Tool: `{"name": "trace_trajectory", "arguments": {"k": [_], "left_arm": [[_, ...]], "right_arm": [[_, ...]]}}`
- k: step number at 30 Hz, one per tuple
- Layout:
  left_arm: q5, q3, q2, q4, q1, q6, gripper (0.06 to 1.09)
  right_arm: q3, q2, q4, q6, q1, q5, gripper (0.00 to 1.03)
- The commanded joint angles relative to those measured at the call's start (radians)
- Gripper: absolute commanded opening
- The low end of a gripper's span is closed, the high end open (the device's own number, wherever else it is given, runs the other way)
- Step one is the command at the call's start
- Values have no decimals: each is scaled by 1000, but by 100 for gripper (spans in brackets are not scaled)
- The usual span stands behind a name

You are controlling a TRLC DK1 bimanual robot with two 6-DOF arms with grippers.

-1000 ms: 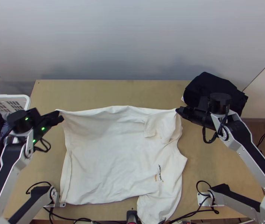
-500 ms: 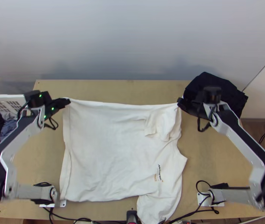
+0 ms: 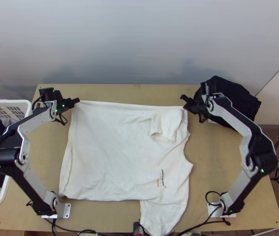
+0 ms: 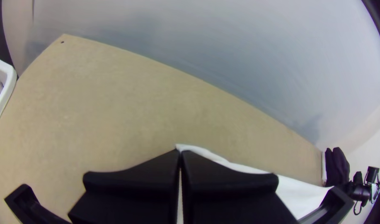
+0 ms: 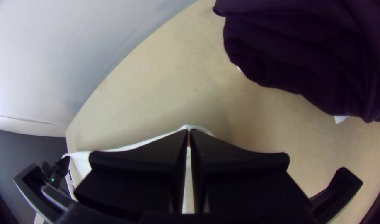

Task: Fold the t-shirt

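The white t-shirt (image 3: 112, 157) lies mostly spread on the table, its far edge drawn straight between both grippers. One sleeve lies folded over near the far right corner; the other points toward the near edge. At the shirt's far left corner, my left gripper (image 3: 76, 101) is shut on the cloth. My right gripper (image 3: 185, 103) holds the far right corner. In the left wrist view, the left gripper (image 4: 180, 154) pinches the white edge (image 4: 210, 155). The right gripper (image 5: 189, 133) in the right wrist view is closed on a bit of shirt (image 5: 144, 143).
Dark folded cloth (image 3: 234, 98) lies at the table's back right, close behind the right gripper. A white basket (image 3: 28, 105) with dark clothes stands at the left edge. Bare wood (image 3: 131, 92) runs along the table's far side.
The left gripper has moved right and up the picture with its corner; the right one has moved up and slightly left. The shirt's far edge straightened, and its near part slid up the picture.
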Motion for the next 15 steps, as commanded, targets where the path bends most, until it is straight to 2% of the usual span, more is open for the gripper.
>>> {"name": "trace_trajectory", "arguments": {"k": [1, 7, 15], "left_arm": [[-7, 125, 138, -21, 2, 2, 10], [-17, 228, 212, -58, 5, 0, 10], [-32, 396, 309, -165, -2, -6, 10]], "right_arm": [[171, 160, -55, 10, -5, 55, 3], [295, 240, -110, 32, -22, 107, 3], [550, 376, -297, 52, -48, 114, 3]]}}
